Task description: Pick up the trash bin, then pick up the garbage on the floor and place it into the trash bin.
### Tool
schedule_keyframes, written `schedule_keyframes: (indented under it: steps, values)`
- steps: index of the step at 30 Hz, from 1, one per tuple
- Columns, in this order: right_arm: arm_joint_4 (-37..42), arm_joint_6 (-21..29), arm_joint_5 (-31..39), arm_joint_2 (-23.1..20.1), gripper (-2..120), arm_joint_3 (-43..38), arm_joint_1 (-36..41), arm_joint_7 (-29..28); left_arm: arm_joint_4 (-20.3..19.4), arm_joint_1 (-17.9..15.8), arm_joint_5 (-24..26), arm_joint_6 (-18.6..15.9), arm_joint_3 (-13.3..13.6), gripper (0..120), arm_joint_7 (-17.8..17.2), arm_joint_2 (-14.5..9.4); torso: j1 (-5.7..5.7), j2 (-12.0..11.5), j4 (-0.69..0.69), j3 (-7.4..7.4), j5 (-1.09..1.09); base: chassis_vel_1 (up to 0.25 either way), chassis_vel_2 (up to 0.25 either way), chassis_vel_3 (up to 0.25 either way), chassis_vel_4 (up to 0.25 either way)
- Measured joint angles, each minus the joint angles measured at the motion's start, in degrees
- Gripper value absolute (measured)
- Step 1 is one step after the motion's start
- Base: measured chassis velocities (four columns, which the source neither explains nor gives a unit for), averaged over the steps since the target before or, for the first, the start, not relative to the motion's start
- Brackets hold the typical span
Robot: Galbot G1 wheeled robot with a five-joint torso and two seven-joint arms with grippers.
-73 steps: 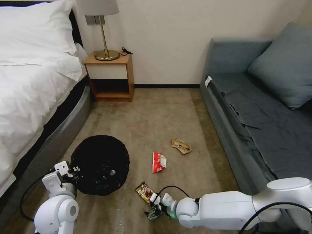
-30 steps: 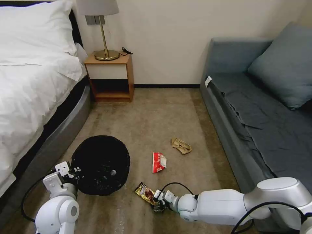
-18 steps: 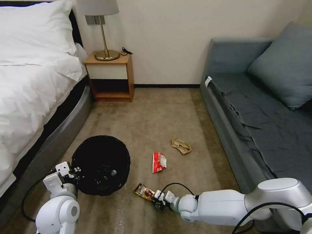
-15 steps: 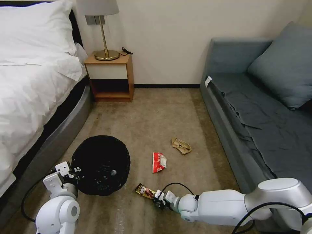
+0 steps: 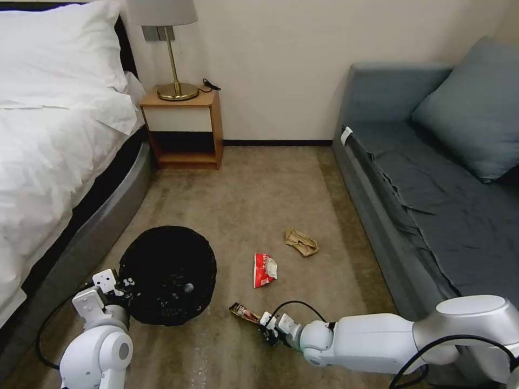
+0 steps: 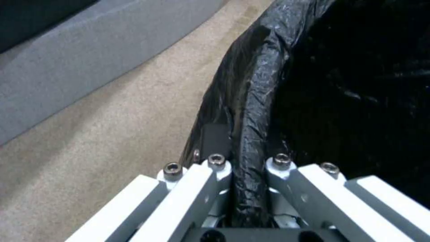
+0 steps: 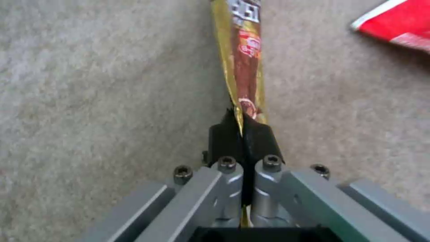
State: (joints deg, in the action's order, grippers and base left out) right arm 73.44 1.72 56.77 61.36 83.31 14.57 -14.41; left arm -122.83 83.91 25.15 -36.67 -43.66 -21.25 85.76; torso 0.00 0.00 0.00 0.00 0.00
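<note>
The right gripper (image 7: 243, 134) is clamped tight on one end of the wrapper (image 7: 244, 64), pads (image 7: 259, 139) closed with the foil pinched flat between them; the rest of the wrapper trails forward, low over the carpet (image 5: 281, 183). The left gripper (image 6: 244, 161) is closed on the bin's (image 5: 167, 275) lined rim, holding it just left of the right arm. The step in hand looks like lifting the wrapper and carrying it to the bin. The pinch is only at the tip, so a slow rise and a smooth swing should keep the foil from slipping; release only once the whole strip hangs over the opening. The packet (image 5: 264, 269) and the paper (image 5: 301, 242) lie farther out, toward the sofa (image 5: 432, 216).
</note>
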Motion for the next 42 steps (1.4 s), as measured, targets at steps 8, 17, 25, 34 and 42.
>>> schedule_keyframes:
  steps: [8,17,25,34,42]
  values:
    - [6.08,0.35,0.02,-6.58,0,-5.33,-1.46,-1.22,-0.31,-0.31,-0.03,-0.1,0.27,3,-0.04,-0.13,0.0,0.0,0.0,0.0,0.0,0.0,0.0,0.0,0.0]
    - [18.02,0.73,-0.58,-18.91,0,-23.23,-1.1,-2.27,-0.72,0.12,-0.05,-0.43,0.97,3,-0.13,-0.94,0.0,0.0,-0.02,0.0,0.01,0.0,0.0,0.0,0.0]
    - [34.14,3.37,3.6,-22.89,0,-39.04,0.65,-6.09,-1.13,0.25,-0.04,-0.6,1.99,3,-0.13,-0.88,0.0,0.01,-0.02,0.0,-0.05,0.0,0.0,0.0,0.0]
    - [39.48,4.09,8.08,-11.32,0,-32.22,-1.75,-14.21,-1.93,0.03,-0.04,-0.8,2.96,3,-0.15,-0.14,0.0,0.01,0.04,0.0,-0.02,0.0,0.0,0.0,0.0]
    - [32.98,4.24,8.14,-1.74,0,-22.2,-2.98,-17.35,-2.47,-0.21,0.25,-1.01,2.88,3,-0.14,0.2,0.0,0.0,0.0,0.0,-0.02,0.0,0.0,0.0,0.0]
